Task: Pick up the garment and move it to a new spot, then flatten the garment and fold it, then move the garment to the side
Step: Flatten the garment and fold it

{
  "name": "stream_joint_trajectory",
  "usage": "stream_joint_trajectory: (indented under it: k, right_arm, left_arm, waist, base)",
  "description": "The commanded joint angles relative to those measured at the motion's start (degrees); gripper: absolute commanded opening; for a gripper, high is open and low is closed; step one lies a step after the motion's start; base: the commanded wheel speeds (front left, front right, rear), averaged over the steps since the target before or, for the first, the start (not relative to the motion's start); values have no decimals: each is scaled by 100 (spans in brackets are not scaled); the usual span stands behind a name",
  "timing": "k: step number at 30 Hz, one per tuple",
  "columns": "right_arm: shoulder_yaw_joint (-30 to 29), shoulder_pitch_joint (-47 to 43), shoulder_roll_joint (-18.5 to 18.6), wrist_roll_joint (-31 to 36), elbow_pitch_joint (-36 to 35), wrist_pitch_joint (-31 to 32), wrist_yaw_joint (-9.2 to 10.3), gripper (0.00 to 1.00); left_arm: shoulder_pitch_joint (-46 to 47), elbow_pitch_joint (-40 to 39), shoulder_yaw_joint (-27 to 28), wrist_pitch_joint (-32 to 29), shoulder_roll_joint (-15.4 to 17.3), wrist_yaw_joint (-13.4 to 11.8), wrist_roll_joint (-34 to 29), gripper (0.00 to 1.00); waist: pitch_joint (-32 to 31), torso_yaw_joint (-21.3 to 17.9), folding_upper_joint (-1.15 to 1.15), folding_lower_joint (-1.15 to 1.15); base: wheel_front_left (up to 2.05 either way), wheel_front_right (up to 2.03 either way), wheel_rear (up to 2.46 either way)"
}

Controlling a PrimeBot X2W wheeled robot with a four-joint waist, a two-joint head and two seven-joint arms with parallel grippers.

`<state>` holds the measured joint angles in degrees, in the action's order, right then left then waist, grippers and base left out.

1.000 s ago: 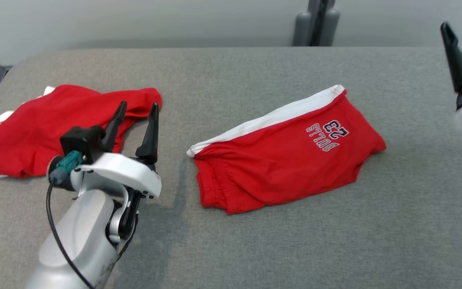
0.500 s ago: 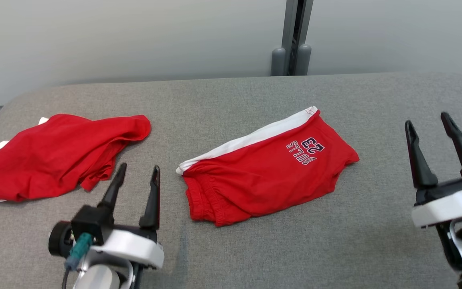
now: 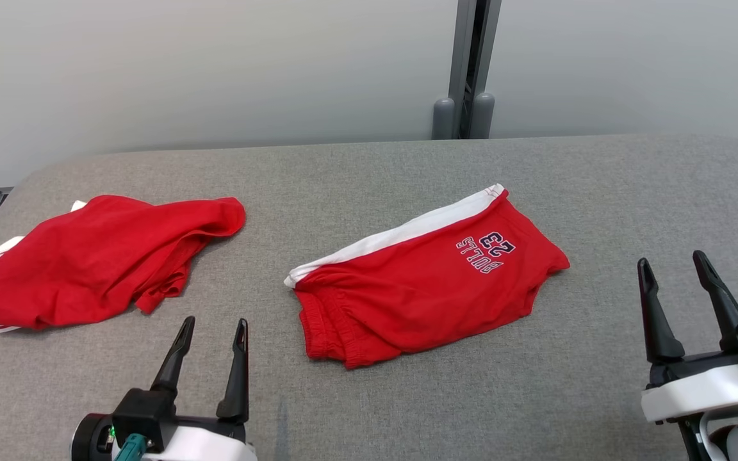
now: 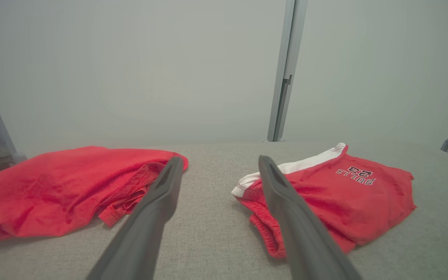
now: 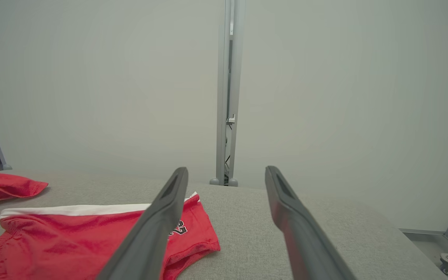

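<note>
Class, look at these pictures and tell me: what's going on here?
A two-armed robot faces clothes on a grey table. Red shorts lie folded in the middle; a second red garment lies crumpled to the left. The left gripper and right gripper are both open, holding nothing, apart from the cloth.

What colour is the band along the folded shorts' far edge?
White band, clearest in head view.

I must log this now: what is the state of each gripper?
Left gripper: open, holding nothing.
Right gripper: open, holding nothing.
</note>
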<state>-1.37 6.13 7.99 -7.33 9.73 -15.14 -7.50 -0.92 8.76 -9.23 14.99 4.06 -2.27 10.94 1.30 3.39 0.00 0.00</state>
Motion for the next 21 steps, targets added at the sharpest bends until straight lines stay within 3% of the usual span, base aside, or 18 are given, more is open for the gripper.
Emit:
stream_joint_trajectory:
  k: [1, 11, 21]
  right_arm:
    - [7, -79, -4, 14, -19, -6, 3, 100]
    - [37, -98, -29, 13, 57, -6, 3, 100]
    - [12, -81, -21, -27, 145, -5, 3, 100]
  left_arm:
    - [-88, -6, 75, 21, -31, 33, -40, 100]
    - [-153, -21, 143, 21, -104, 105, -131, 100]
    - [-63, -56, 33, 21, -106, 16, -4, 100]
  waist:
    - [-9, -1, 0, 0]
    - [-39, 34, 0, 0]
    - [-14, 98, 0, 0]
  base:
    - [0, 0, 0]
    - [0, 0, 0]
    - [0, 0, 0]
